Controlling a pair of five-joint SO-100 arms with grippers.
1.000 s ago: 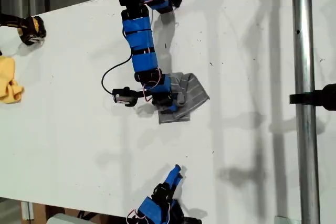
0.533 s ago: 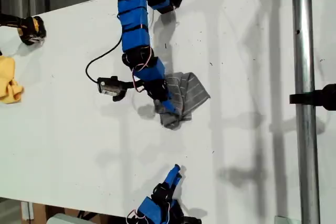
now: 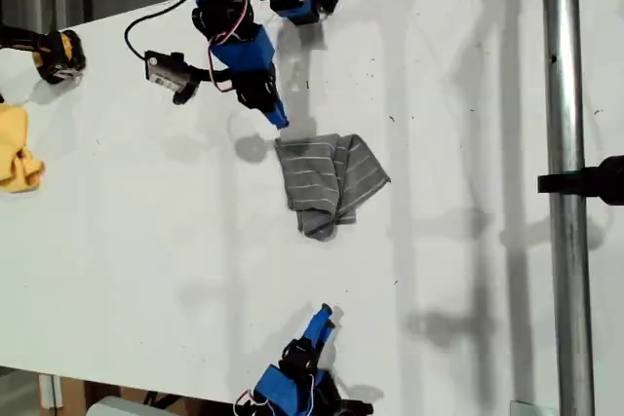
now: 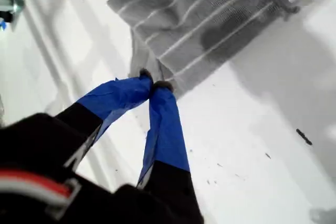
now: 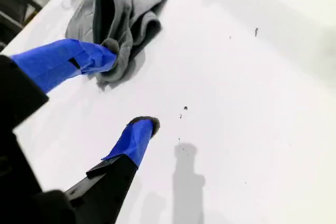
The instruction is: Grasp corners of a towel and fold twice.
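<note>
A robotics lab or workshop bench is suggested. A bare white table (image 3: 468, 241) is seen from above, with blue-taped arms (image 3: 239, 17) and exposed wiring (image 3: 161, 12) mounted at its edges. A metal pole (image 3: 565, 192) carrying a black clamp (image 3: 590, 180) is fixed along the exterior view's right.

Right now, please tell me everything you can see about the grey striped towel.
The towel is dark grey woven cloth with thin white parallel stripes. It lies folded and bunched on the white table, near the middle of the exterior view, with loose rumpled folds at its lower end there. Nothing grips it: my first gripper hangs shut just beside its edge, and my second gripper is open, away from it.
</note>
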